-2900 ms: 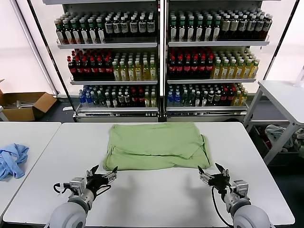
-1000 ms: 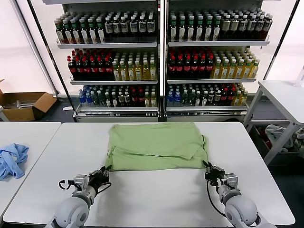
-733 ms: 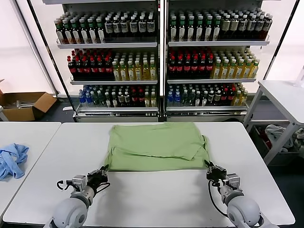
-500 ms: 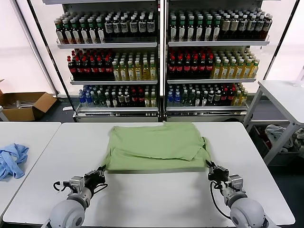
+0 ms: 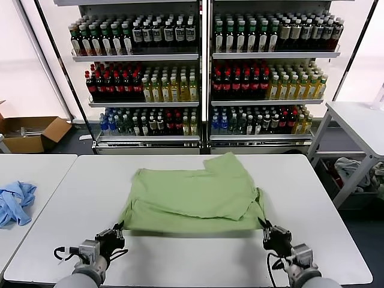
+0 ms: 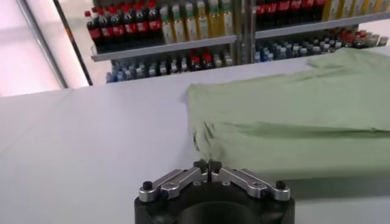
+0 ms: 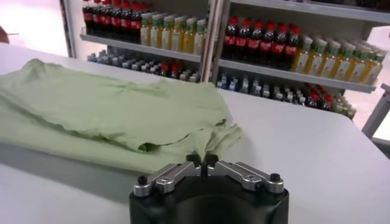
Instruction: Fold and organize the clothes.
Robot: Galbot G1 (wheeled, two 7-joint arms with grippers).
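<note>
The clothes, one light green shirt (image 5: 195,195), lie folded on the white table (image 5: 198,258). Its near edge is lifted slightly off the surface. My left gripper (image 5: 118,228) is shut on the shirt's near left corner. In the left wrist view the fabric (image 6: 292,122) runs into the left gripper (image 6: 207,165). My right gripper (image 5: 264,227) is shut on the near right corner. In the right wrist view a pinch of cloth (image 7: 210,141) sits between the tips of the right gripper (image 7: 202,160). The far right part of the shirt is rumpled upward.
A light blue garment (image 5: 15,203) lies on the neighbouring table at the left. Shelves of bottles (image 5: 204,78) stand behind the table. A cardboard box (image 5: 30,133) is on the floor at far left. Another white table (image 5: 360,120) stands at right.
Both grippers closed on the shirt's near corners and pulled back toward me. The shirt slid toward the table's front edge and its far edge rumpled.
</note>
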